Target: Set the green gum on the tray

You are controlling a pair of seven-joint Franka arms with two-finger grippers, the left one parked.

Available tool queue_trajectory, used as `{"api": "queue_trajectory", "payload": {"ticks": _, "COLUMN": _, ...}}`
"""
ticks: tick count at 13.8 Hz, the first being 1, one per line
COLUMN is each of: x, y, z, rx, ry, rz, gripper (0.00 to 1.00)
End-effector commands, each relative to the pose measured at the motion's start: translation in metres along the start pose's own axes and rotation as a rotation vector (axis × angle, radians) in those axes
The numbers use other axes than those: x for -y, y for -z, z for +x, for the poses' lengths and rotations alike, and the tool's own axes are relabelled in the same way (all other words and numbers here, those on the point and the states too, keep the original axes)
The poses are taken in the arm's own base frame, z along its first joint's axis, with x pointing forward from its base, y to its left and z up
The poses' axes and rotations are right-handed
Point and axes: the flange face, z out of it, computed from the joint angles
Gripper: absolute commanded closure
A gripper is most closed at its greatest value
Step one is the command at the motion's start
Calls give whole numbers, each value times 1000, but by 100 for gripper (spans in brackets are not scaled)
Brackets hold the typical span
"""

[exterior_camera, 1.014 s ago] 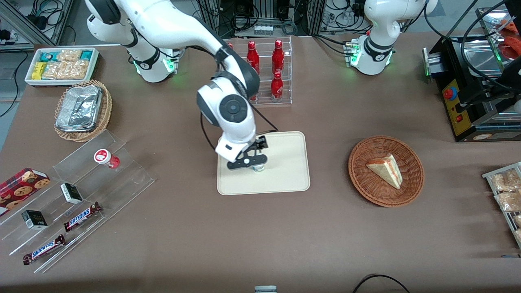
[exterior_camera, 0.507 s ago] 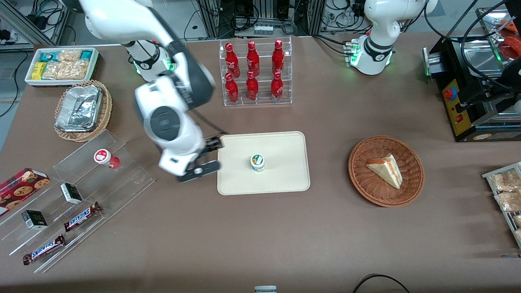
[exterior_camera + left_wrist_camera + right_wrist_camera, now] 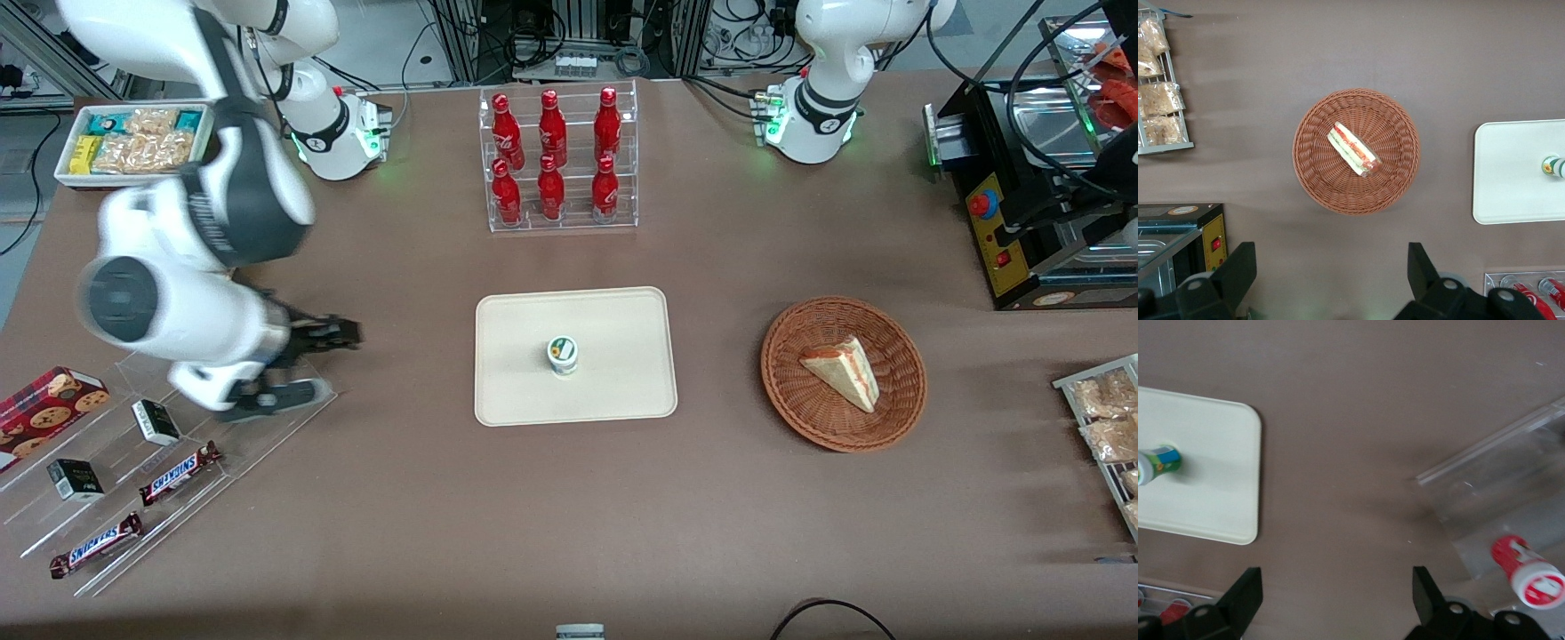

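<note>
The green gum [image 3: 562, 355], a small bottle with a white and green lid, stands upright near the middle of the beige tray [image 3: 622, 356]. It also shows in the right wrist view [image 3: 1157, 463] on the tray [image 3: 1211, 473], and in the left wrist view [image 3: 1555, 165]. My right gripper [image 3: 302, 366] is open and empty. It hangs above the table well off the tray, toward the working arm's end, over the edge of the clear stepped stand [image 3: 293, 404]. Its fingers [image 3: 1245, 587] stand wide apart over bare table.
A red-and-white-lidded bottle [image 3: 1528, 570] stands on the clear stand. Snickers bars [image 3: 178, 471] and small boxes sit on the stand's lower steps. A rack of red bottles [image 3: 556, 160] stands farther from the camera than the tray. A wicker basket with a sandwich [image 3: 843, 373] lies toward the parked arm's end.
My gripper has let go of the green gum on the tray and swung away toward the working arm's end of the table. The gum has stayed upright on the tray.
</note>
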Motion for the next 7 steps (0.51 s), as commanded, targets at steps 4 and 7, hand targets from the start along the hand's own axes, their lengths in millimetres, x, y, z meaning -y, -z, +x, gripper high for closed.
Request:
{"api": "queue_trajectory", "payload": {"ticks": 4, "x": -87, "y": 35, "z": -50, "rx": -39, "ry": -132, "rz": 32, "gripper": 0}}
{"api": "queue_trajectory", "payload": {"ticks": 7, "x": -121, "y": 56, "z": -69, "rx": -62, "ry": -76, "rz": 7, "gripper": 0}}
